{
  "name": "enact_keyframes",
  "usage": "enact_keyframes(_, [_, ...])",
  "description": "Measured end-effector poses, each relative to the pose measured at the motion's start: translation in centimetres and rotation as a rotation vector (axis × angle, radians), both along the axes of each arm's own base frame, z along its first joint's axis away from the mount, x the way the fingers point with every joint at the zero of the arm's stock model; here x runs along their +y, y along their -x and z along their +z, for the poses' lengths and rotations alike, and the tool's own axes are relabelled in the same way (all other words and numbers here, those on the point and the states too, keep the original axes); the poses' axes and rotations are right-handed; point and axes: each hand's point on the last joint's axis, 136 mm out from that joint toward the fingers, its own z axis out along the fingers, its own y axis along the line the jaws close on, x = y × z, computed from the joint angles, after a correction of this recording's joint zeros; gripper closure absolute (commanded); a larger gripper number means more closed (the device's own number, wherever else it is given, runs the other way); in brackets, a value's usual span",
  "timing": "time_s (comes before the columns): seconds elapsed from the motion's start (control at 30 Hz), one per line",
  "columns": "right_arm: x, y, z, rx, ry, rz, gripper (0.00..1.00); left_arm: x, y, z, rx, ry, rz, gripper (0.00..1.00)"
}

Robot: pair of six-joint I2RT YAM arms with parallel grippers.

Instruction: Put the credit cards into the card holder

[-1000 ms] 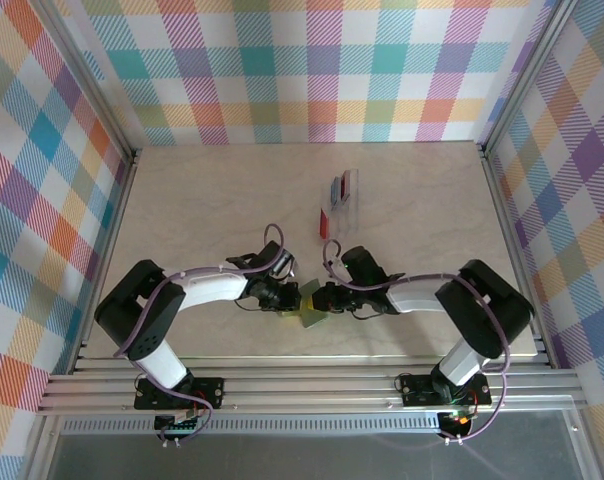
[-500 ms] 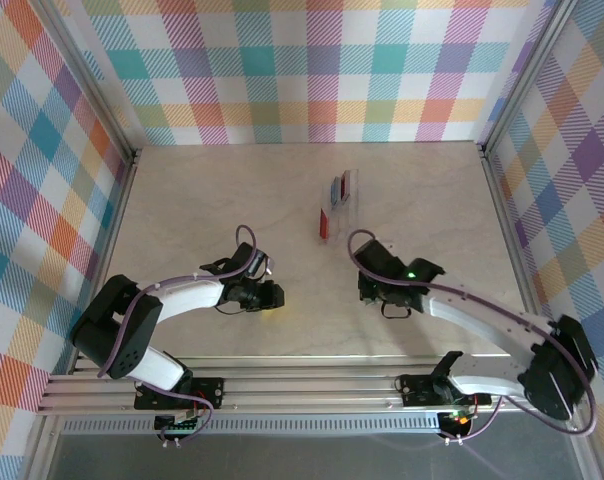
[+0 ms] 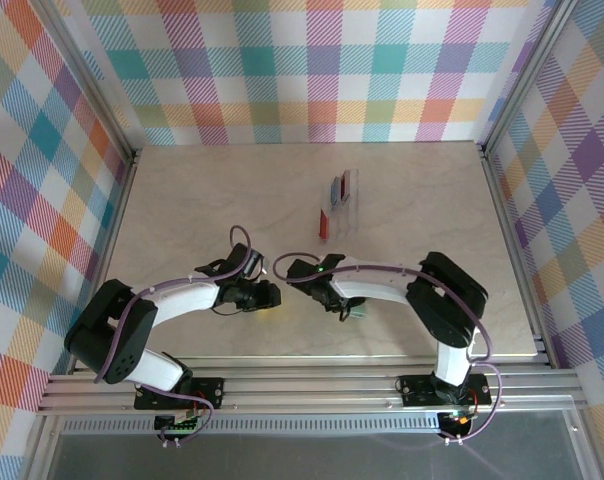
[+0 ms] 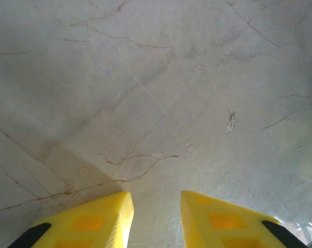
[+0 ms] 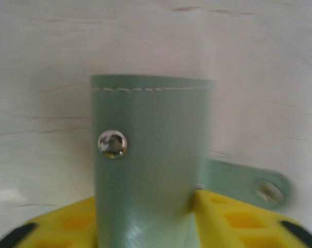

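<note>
The sage-green card holder [image 5: 151,155] stands upright between the yellow fingers of my right gripper [image 5: 145,197], which are opening around it. Its snap stud faces the right wrist camera and its clasp tab [image 5: 249,181] sticks out to the right. From above, the right gripper [image 3: 348,306] is at the table's front middle with a bit of the card holder [image 3: 359,312] showing. My left gripper [image 3: 272,296] is just to the left, open over bare table [image 4: 156,103], nothing between its fingertips [image 4: 120,206]. A red credit card [image 3: 323,222] lies farther back.
A clear plastic rack [image 3: 342,188] with red and blue cards stands behind the red card. Metal rails run along the table's left and right edges, with plaid walls around. The right arm's elbow [image 3: 447,290] is folded at the right.
A second ago both grippers met at the card holder. The left gripper has let go and drawn back left. The right arm has swung and folded, letting go of the holder.
</note>
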Motion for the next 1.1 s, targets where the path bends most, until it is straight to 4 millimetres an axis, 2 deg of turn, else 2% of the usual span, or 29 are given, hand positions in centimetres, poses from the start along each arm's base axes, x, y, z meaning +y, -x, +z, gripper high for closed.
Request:
enact_keyframes(0.13, [3.2,0.2,-0.1,0.041,-0.155,0.073,0.34,0.2,-0.1,0.1,0.021,0.051,0.021,0.6])
enact_keyframes(0.23, [4.5,0.4,1.7,0.035,-0.303,0.119,0.31,0.2,-0.1,0.5,0.02,0.08,0.028,0.56])
enact_keyframes(0.37, [3.2,0.0,5.5,-0.031,-0.448,0.118,0.35,0.3,0.2,1.0,0.019,0.077,0.027,0.55])
enact_keyframes(0.47, [0.4,-0.8,7.3,-0.09,-0.505,0.063,0.39,-0.9,0.0,2.3,0.002,0.073,-0.002,0.54])
enact_keyframes(0.53, [-1.4,-0.9,7.1,-0.101,-0.521,0.021,0.41,-2.3,-0.6,3.9,-0.027,0.087,-0.032,0.53])
enact_keyframes(0.63, [-4.2,-0.3,5.7,-0.08,-0.53,-0.039,0.43,-4.9,-2.0,6.2,-0.072,0.109,-0.076,0.52])
enact_keyframes(0.73, [-5.6,0.5,4.4,-0.044,-0.538,-0.072,0.54,-7.1,-3.2,6.8,-0.082,0.111,-0.11,0.51])
enact_keyframes(0.87, [-5.7,0.7,3.8,-0.024,-0.555,-0.079,0.58,-9.7,-3.4,5.1,-0.047,0.071,-0.174,0.51])
enact_keyframes(1.0, [-5.2,0.2,3.4,-0.008,-0.591,-0.087,0.64,-11.4,-2.3,2.9,-0.016,0.008,-0.251,0.51])
enact_keyframes(1.1, [-5.0,0.0,3.0,0.0,-0.602,-0.093,0.66,-12.3,-1.4,1.7,-0.008,-0.037,-0.302,0.51])
